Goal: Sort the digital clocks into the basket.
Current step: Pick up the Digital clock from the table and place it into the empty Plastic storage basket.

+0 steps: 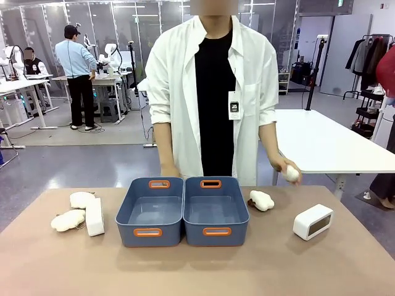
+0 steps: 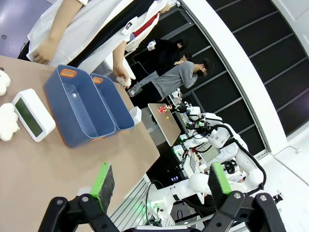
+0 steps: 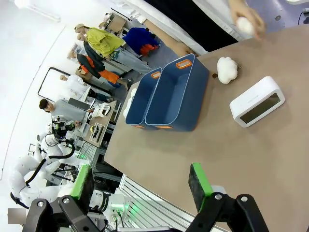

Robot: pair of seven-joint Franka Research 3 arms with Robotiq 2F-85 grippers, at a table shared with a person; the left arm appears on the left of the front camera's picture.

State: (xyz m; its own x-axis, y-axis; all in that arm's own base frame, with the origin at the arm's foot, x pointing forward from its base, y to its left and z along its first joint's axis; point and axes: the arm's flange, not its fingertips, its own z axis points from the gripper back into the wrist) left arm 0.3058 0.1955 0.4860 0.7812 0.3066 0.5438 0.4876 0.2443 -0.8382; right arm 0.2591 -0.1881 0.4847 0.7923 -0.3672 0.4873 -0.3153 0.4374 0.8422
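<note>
Both arms are held off the table, jaws spread wide with nothing between them: the left gripper [image 2: 161, 182] and the right gripper [image 3: 141, 186]. The right clock [image 1: 313, 221] sits out on the robot's right, well apart from the right basket [image 1: 192, 236], with its dark face turned toward the robot and its long axis slanted across the table. It lies ahead of the right gripper and off to one side, so I'd say that arm is the nearer. The left clock [image 1: 94, 217] lies just beside two plush toys [image 1: 68, 220], near the left basket [image 1: 166, 236], with its long axis running near to far. The left arm looks closer to that one. The person's hand [image 1: 289, 171] holds a small white thing at the far edge
</note>
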